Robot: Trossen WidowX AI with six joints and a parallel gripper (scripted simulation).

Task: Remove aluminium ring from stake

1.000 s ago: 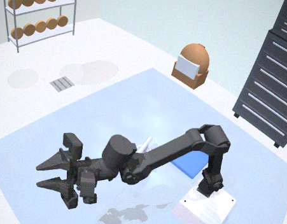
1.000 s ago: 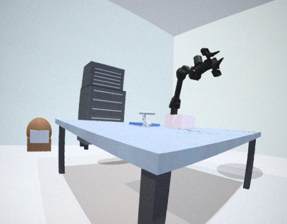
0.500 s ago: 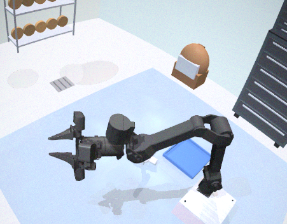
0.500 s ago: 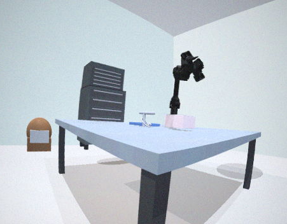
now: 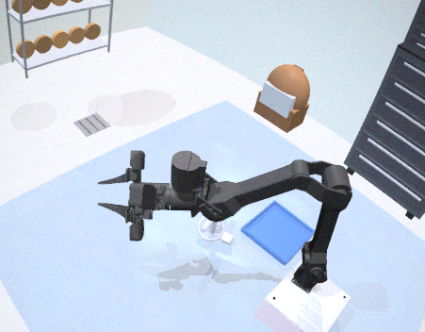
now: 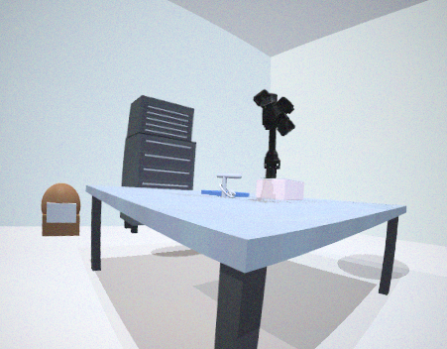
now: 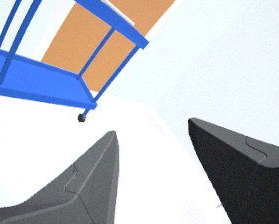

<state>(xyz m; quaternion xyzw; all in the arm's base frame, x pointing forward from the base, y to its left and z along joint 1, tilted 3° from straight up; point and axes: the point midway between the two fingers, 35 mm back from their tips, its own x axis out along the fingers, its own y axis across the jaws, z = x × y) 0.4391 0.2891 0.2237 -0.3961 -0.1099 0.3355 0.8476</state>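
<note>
Pale walls [image 5: 204, 47] [image 6: 65, 99] stood behind a light blue table [image 5: 109, 283] [image 6: 189, 213], and the job on it looked barely begun. The ring [image 5: 211, 240] [image 6: 229, 195] was around the stake [image 6: 224, 181], under its cross-bar [image 5: 206, 224] [image 6: 229, 176]. Seen from the side, it sat tilted near the foot; from above, its tab [image 5: 227, 239] stuck out toward four o'clock.

The tray [image 5: 279, 231] [image 6: 207, 192] lay near the stake, at three o'clock in the top view, with no ring in it. The gripper [image 5: 99, 193] [image 6: 275, 111] [image 7: 152, 126] was raised well apart from both, at ten o'clock from the stake in that same view, its tips pointing to nine. Its fingers stood partway apart with nothing between them.

By my judgement, everything that counted was left: reaching the ring, gripping it, working it past the cross-bar, laying it flat in the tray, letting go and backing off.
</note>
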